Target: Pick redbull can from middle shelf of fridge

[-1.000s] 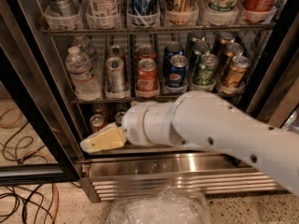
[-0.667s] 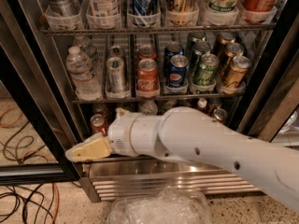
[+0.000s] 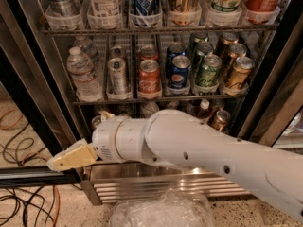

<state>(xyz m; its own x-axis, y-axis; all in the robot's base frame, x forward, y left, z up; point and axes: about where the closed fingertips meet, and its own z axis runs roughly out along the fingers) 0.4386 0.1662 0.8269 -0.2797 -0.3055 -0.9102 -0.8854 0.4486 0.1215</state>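
Note:
The redbull can (image 3: pixel 117 74), slim and silver-grey, stands at the front of its lane on the middle shelf (image 3: pixel 161 99) of the fridge (image 3: pixel 156 183). A water bottle (image 3: pixel 81 74) is on its left and the red Coca-Cola can (image 3: pixel 149 78) on its right. Further right are the blue Pepsi can (image 3: pixel 180 76), a green can (image 3: pixel 207 73) and a bronze can (image 3: pixel 236 74). My gripper (image 3: pixel 71 157), cream-coloured, is below and to the left of the redbull can, in front of the fridge's lower left corner and apart from every can. My white arm (image 3: pixel 199 150) crosses in front of the lower shelf.
The top rack holds tall cans in clear cups (image 3: pixel 147 4). Small bottles and cans (image 3: pixel 220 118) show behind my arm on the lower shelf. A black door frame (image 3: pixel 28 103) stands at left. Cables (image 3: pixel 19 202) lie on the floor. A crumpled clear plastic container (image 3: pixel 161 212) lies in front.
My arm has swung left. The gripper has moved from in front of the lower shelf to the fridge's lower left corner. The cans have not moved.

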